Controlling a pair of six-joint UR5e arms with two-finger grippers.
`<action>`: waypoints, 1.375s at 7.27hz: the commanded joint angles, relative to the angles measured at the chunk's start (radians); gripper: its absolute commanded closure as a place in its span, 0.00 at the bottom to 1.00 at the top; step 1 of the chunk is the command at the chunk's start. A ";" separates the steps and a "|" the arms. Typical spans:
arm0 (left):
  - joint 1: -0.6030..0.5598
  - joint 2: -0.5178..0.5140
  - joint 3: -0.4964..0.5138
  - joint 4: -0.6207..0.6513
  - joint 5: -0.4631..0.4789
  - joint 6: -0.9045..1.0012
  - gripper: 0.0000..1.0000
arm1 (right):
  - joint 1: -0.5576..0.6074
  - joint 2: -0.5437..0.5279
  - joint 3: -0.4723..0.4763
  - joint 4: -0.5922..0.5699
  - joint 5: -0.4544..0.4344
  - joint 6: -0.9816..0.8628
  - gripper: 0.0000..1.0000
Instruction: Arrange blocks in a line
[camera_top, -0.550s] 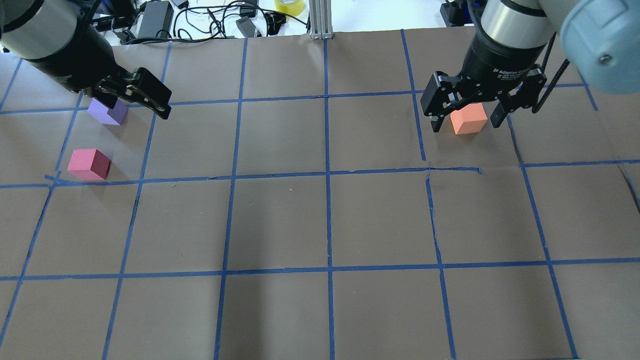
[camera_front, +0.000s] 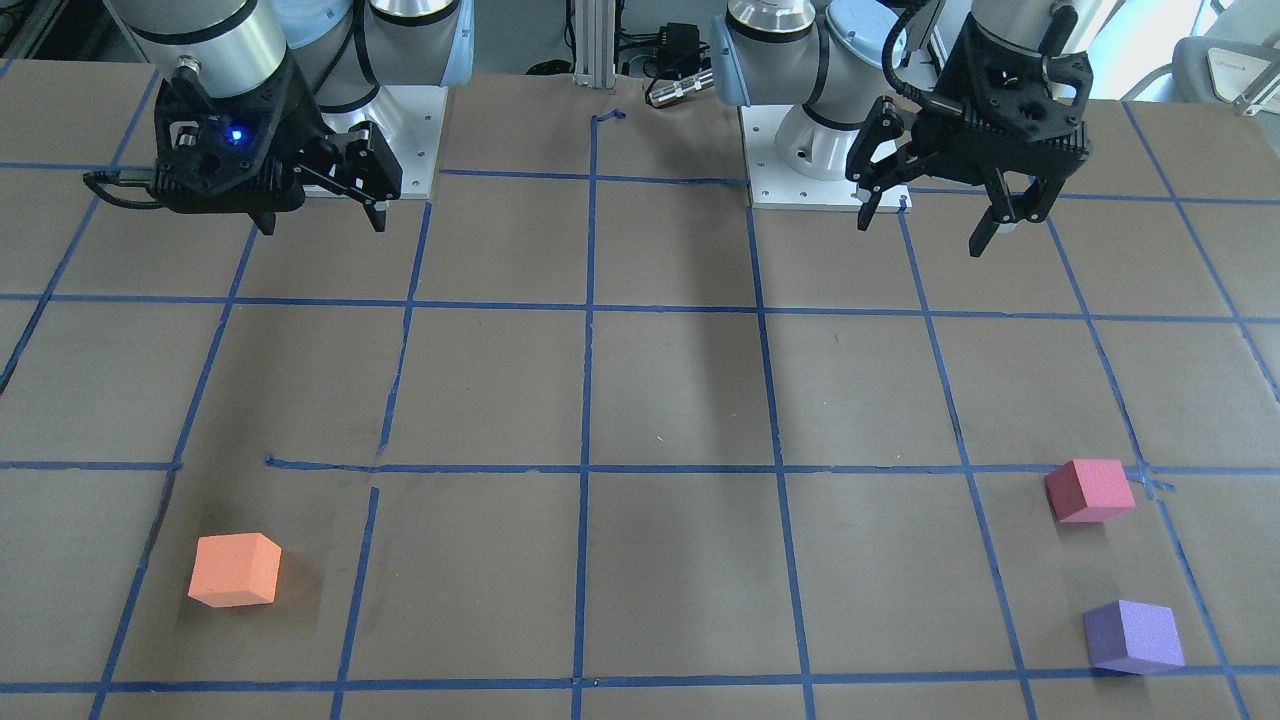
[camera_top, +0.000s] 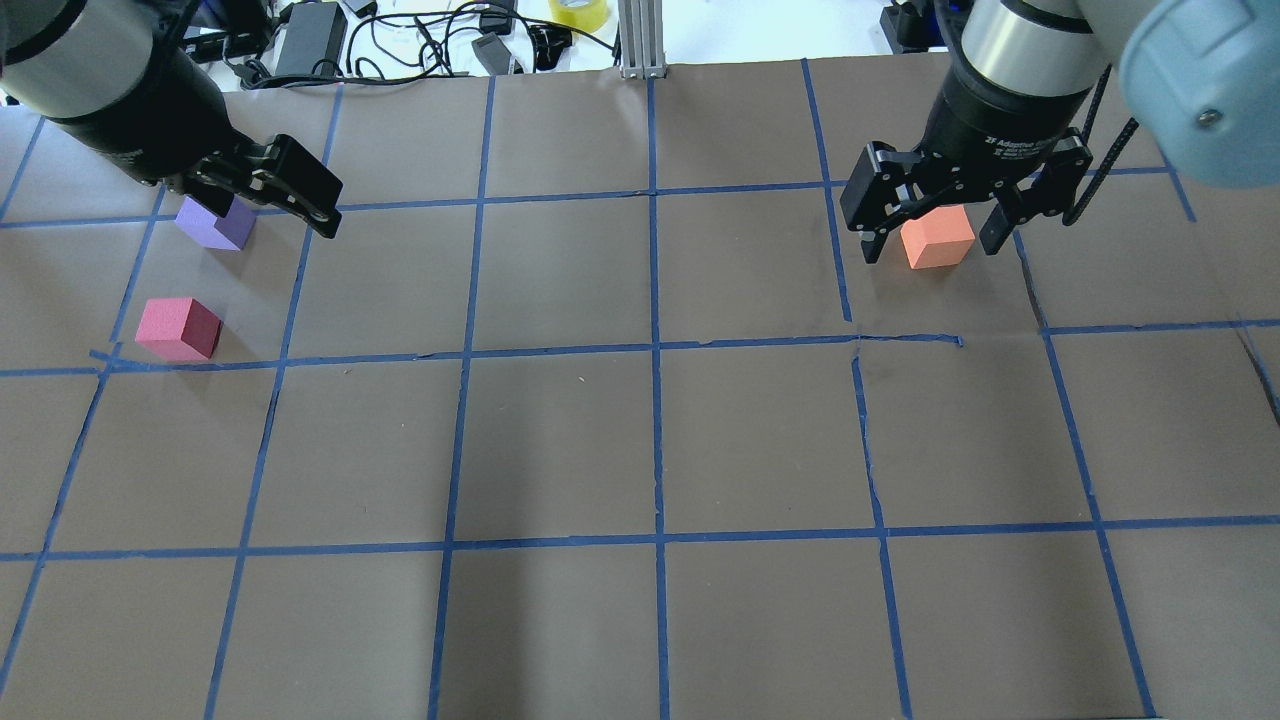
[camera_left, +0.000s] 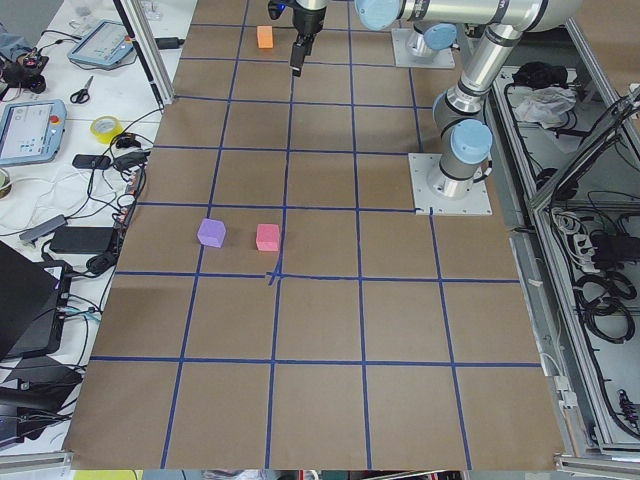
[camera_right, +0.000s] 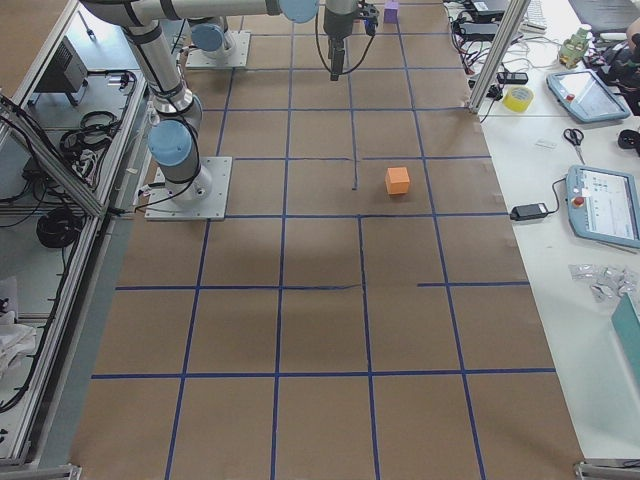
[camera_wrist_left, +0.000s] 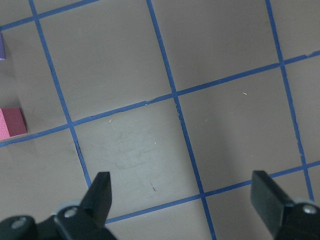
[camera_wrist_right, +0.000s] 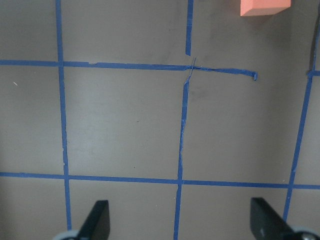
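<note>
Three blocks lie apart on the brown gridded table. The orange block (camera_top: 937, 238) (camera_front: 235, 570) is at the robot's right. The pinkish-red block (camera_top: 178, 328) (camera_front: 1090, 490) and the purple block (camera_top: 215, 222) (camera_front: 1133, 636) sit close together at its left. My right gripper (camera_top: 933, 250) (camera_front: 322, 222) hangs open, high above the table, with the orange block (camera_wrist_right: 265, 6) at the top edge of its wrist view. My left gripper (camera_top: 262, 205) (camera_front: 925, 228) is also open and raised. The pinkish-red block (camera_wrist_left: 12, 122) shows at the left edge of its wrist view. Neither gripper holds anything.
Blue tape lines (camera_top: 655, 350) divide the brown paper into squares, torn near the orange block. Cables, a power brick (camera_top: 310, 35) and a tape roll (camera_top: 578, 12) lie beyond the far edge. A metal post (camera_top: 640, 40) stands at the far middle. Both arm bases (camera_front: 825, 150) are bolted at the robot's side.
Both grippers have not moved, staying open. The three blocks lie where they were.
</note>
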 joint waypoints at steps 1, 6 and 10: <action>0.000 0.004 0.000 0.000 -0.001 -0.002 0.00 | -0.001 -0.001 -0.002 -0.013 -0.001 0.002 0.00; 0.000 -0.004 0.006 0.003 -0.002 -0.013 0.00 | -0.001 0.000 0.001 0.004 0.000 -0.008 0.00; 0.015 0.015 0.007 0.002 0.008 0.029 0.00 | -0.010 0.003 0.001 -0.004 -0.002 -0.005 0.00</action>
